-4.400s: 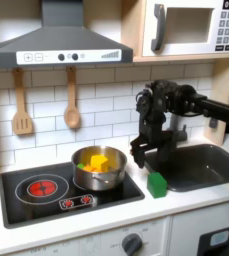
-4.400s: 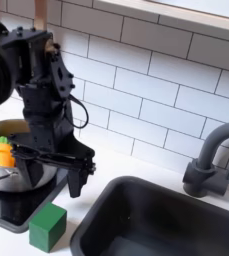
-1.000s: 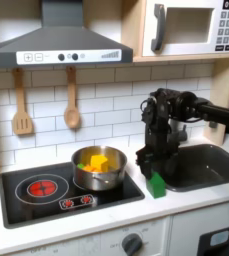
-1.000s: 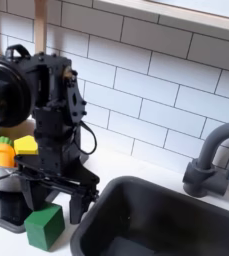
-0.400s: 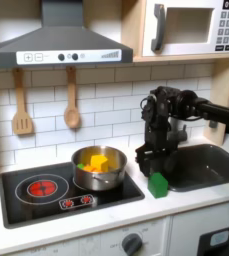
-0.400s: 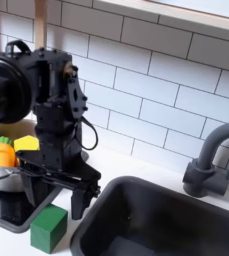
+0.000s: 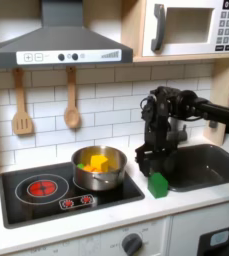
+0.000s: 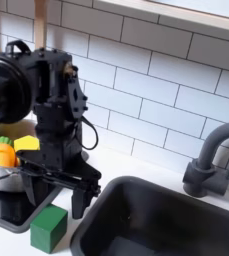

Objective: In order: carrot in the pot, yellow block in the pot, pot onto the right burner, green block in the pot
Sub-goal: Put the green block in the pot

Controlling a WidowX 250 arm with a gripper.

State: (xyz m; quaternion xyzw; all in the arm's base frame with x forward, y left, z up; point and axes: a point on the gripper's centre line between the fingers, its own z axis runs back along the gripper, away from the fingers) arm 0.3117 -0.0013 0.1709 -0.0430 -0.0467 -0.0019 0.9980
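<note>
In the first exterior view, the gripper (image 7: 154, 163) hangs directly above the green block (image 7: 158, 184), right of the pot (image 7: 99, 170) holding carrot (image 7: 85, 160) and yellow block (image 7: 101, 161). In the second exterior view, its open, empty fingers (image 8: 32, 190) straddle the block's top; a straight descent should centre it before closing.

A black sink (image 7: 198, 165) sat to the right of the black stovetop (image 7: 46, 195) in the first exterior view. Above the stovetop hung a grey range hood (image 7: 61, 42), and two wooden utensils (image 7: 22, 105) hung on the white tile wall beneath the hood. A microwave (image 7: 194, 27) sat high to the hood's right.
</note>
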